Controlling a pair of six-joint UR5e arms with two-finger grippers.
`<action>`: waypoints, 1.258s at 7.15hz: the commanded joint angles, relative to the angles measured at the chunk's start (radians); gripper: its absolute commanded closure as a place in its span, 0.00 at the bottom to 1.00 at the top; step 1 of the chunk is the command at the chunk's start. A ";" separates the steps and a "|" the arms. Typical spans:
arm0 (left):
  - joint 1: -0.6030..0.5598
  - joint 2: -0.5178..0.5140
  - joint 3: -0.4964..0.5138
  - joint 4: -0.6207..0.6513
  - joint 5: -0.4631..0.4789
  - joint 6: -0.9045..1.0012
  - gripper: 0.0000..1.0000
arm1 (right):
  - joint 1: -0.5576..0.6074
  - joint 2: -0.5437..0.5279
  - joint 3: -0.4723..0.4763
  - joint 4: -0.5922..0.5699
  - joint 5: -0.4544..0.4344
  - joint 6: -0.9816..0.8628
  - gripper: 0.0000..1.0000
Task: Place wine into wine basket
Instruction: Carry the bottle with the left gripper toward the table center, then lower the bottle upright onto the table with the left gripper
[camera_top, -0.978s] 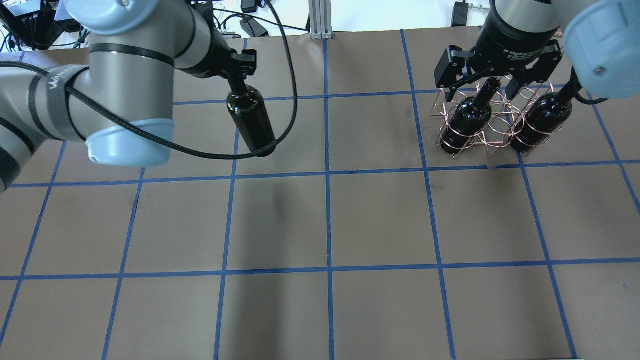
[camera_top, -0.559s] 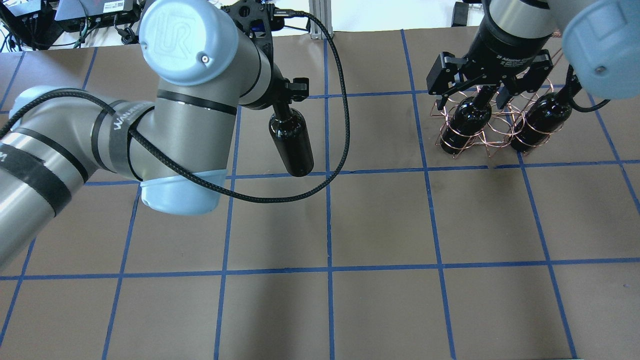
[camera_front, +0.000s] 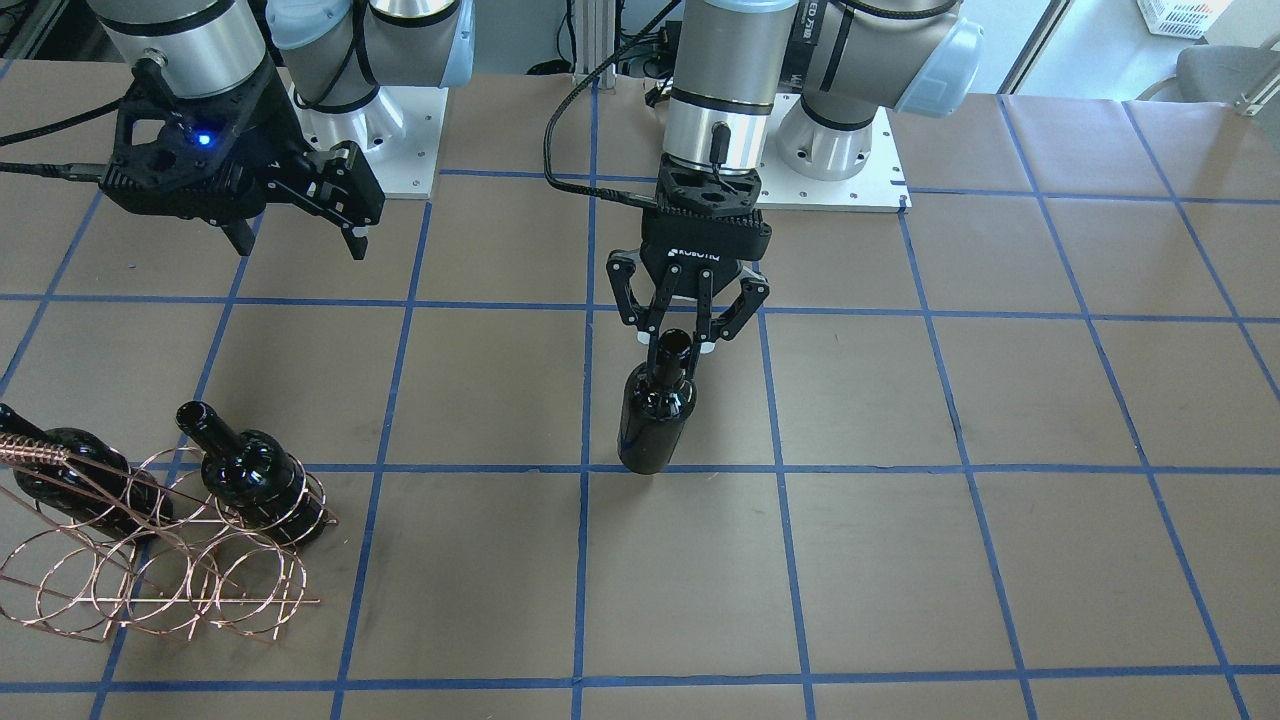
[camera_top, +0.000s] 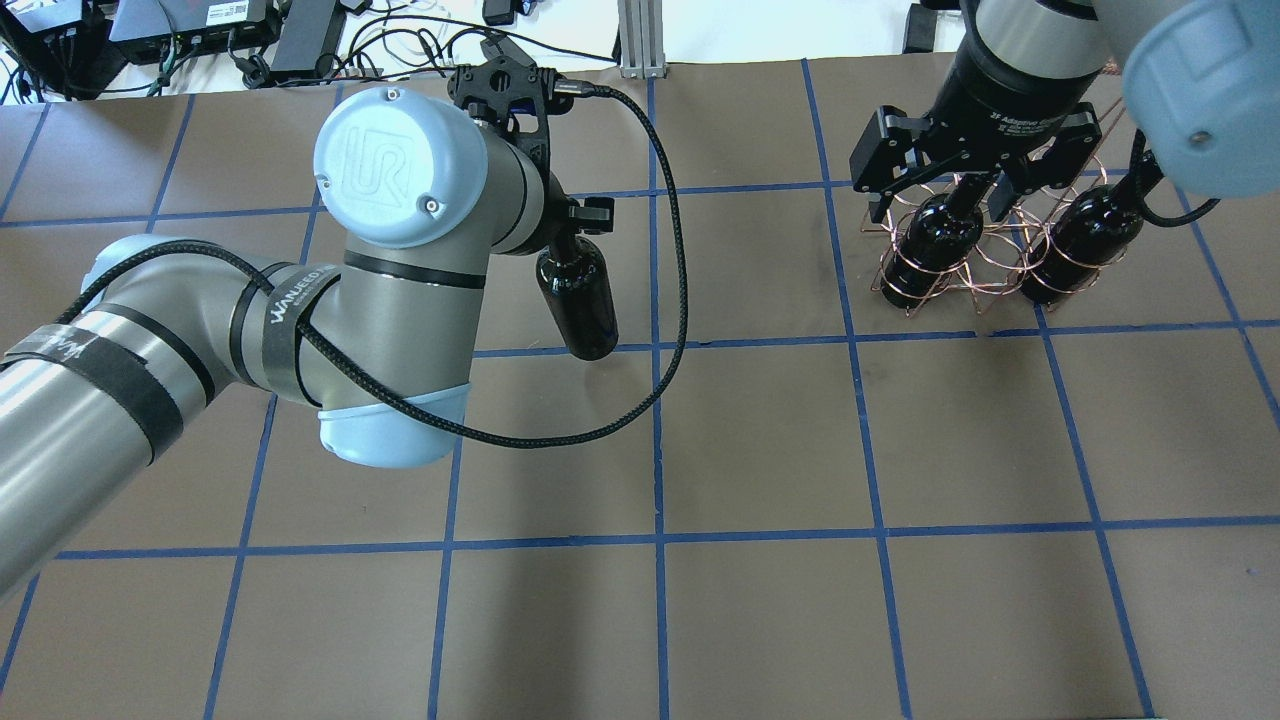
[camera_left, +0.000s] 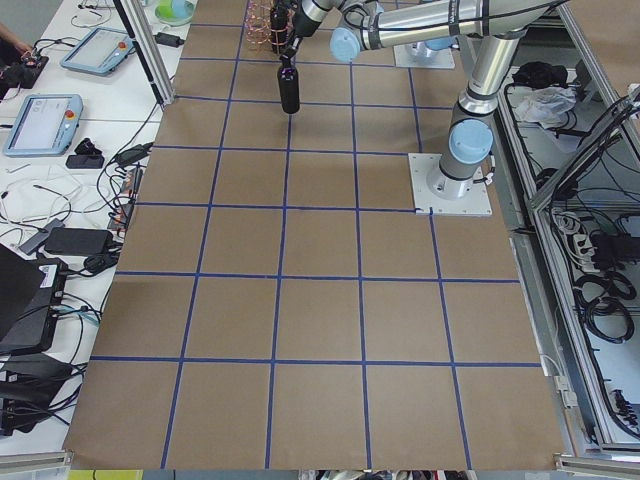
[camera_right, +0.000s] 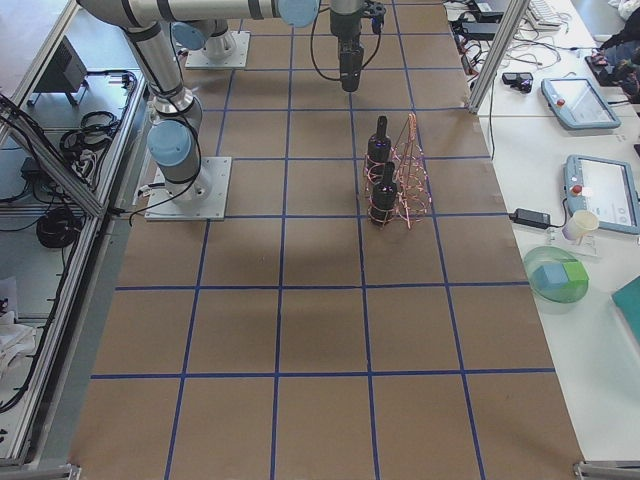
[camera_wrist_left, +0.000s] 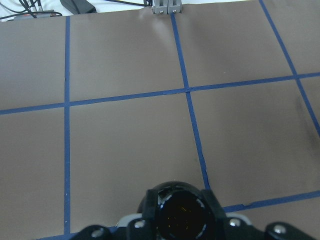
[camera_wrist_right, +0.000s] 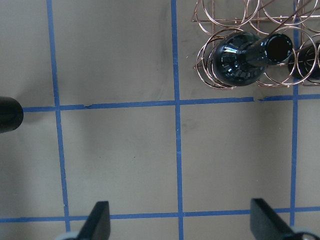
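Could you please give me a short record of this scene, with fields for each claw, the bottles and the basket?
left claw: shut on the neck of the wine bottle, which hangs upright over the middle of the table
right claw: open, empty, raised
wine basket: on the table, on the robot's right side
bottles in basket: two, the inner bottle and the outer bottle, each in a wire loop
bottles not yet in basket: one, the held one

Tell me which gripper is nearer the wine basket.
Right. The right gripper hovers close by the wine basket; the left gripper holds a wine bottle mid-table, well away.
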 joint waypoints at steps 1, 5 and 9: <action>0.001 -0.008 -0.004 0.003 0.000 -0.001 1.00 | 0.000 0.000 0.000 0.002 -0.003 -0.001 0.00; -0.009 -0.026 -0.006 0.001 0.000 -0.072 1.00 | 0.000 0.000 0.000 0.002 -0.003 0.000 0.00; -0.015 -0.031 -0.007 0.001 0.006 -0.072 1.00 | 0.000 0.000 0.002 0.003 -0.005 -0.003 0.00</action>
